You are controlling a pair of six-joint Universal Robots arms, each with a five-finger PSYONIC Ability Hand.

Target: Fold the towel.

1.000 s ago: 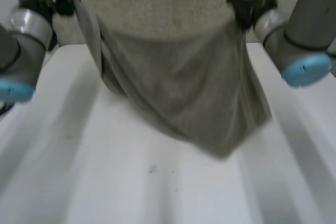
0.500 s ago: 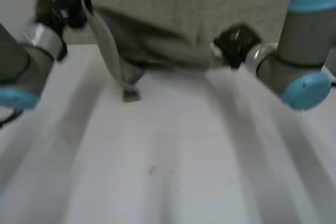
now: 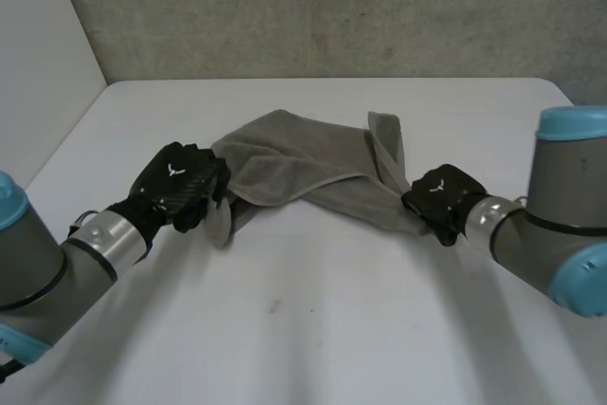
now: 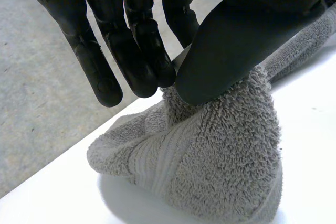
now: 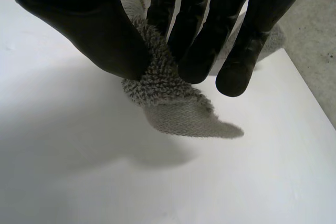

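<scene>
A grey towel (image 3: 303, 163) lies rumpled across the middle of the white table (image 3: 303, 329), stretched between both hands. My left hand (image 3: 178, 185) pinches the towel's left corner (image 4: 210, 150) between thumb and fingers (image 4: 142, 61), low over the table. My right hand (image 3: 438, 198) pinches the towel's right corner (image 5: 168, 98) between thumb and fingers (image 5: 202, 51), with the corner tip hanging just above the tabletop.
A grey wall (image 3: 322, 16) stands behind the table's far edge. Bare tabletop stretches in front of the towel toward me. Both arms reach in from the near corners.
Both hands have come down from high over the far part of the table toward the tabletop. The towel, hanging in the air before, now lies on the tabletop between them.
</scene>
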